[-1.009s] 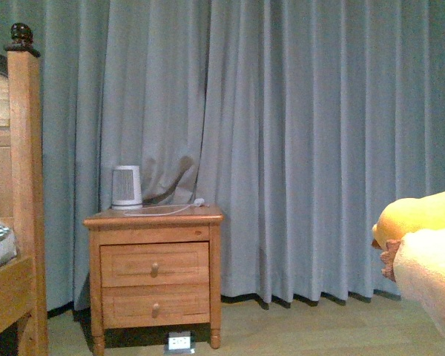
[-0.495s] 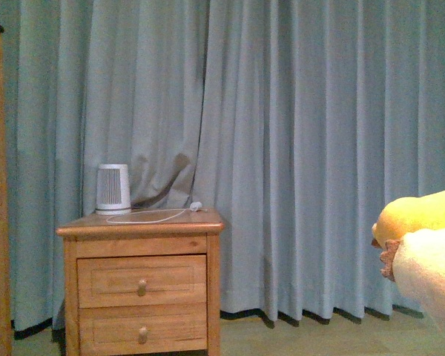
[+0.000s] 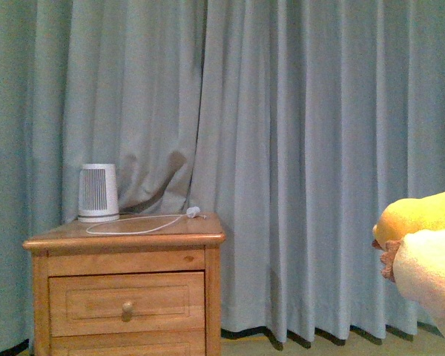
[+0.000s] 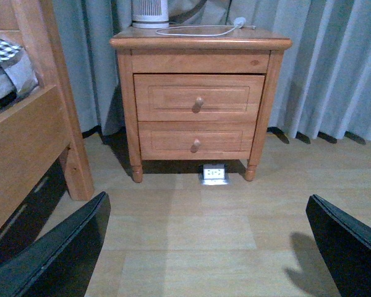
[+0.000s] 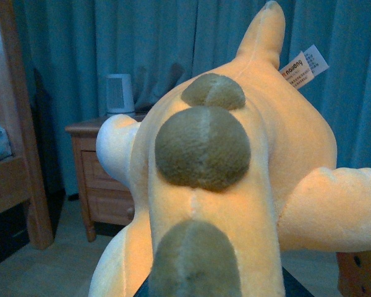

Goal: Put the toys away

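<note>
At 4 o'clock in the front view, hard against the frame's edge, the plush toy (image 3: 423,215) hangs in the air well clear of the floor. It is orange-yellow above with a paler fuzzy part below, and only part of it shows. The right wrist view is filled by it at close range, with brownish patches along the body and a printed tag (image 5: 303,67) near one tip. The right pincer is hidden under the plush, so we cannot tell how its jaws stand. We judge that this arm carries the toy. The left pincer (image 4: 207,204) is spread wide and empty, its two dark fingers (image 4: 62,253) far apart over bare wooden floor (image 4: 185,247). At 8 o'clock in the front view stands the nightstand (image 3: 126,297), both drawers closed, with a small white ribbed appliance (image 3: 98,193) and a loose cable (image 3: 133,225) on top. Grey-blue curtain (image 3: 304,148) fills everything behind it. The left wrist view adds the bed frame (image 4: 31,136) just beside the nightstand and a floor socket (image 4: 214,173) beneath it. Progress, as we read it: the toy is picked up and in carriage, but not yet put away. No bin, basket or shelf for it shows in any view, so finding the spot, lowering and letting go all remain.
</note>
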Available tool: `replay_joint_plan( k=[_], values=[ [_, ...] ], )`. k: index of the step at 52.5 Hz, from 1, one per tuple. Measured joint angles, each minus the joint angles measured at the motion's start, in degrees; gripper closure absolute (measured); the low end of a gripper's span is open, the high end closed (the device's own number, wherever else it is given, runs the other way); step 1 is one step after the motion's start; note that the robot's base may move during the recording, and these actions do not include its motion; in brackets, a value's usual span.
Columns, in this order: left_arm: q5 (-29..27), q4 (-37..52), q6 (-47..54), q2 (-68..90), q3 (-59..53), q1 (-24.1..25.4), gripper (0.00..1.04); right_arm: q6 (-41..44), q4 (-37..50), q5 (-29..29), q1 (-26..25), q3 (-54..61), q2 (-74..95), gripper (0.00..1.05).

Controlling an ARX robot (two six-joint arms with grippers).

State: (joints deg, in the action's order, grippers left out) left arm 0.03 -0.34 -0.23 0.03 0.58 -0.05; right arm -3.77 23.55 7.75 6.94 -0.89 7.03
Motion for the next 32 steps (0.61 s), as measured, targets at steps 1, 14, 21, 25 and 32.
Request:
replay_joint_plan(
  k=[1,14,21,25,32],
  values=[
    [0.0,0.0,0.0,0.0,0.0,0.0,0.06,0.0,0.0,0.0,0.0,0.0,0.0,0.97],
    [-0.3,0.0,0.0,0.0,0.0,0.1,0.06,0.0,0.0,0.4,0.1,0.0,0.0,0.97],
    [-0.2,0.0,0.0,0.0,0.0,0.1,0.06,0.0,0.0,0.5,0.1,0.0,0.0,0.97],
    [0.0,0.0,0.0,0.0,0.0,0.1,0.06,0.0,0.0,-0.2,0.1,0.0,0.0,0.97],
    [0.0,0.0,0.0,0.0,0.0,0.1,0.06,0.0,0.0,-0.3,0.0,0.0,0.0,0.97]
  ],
)
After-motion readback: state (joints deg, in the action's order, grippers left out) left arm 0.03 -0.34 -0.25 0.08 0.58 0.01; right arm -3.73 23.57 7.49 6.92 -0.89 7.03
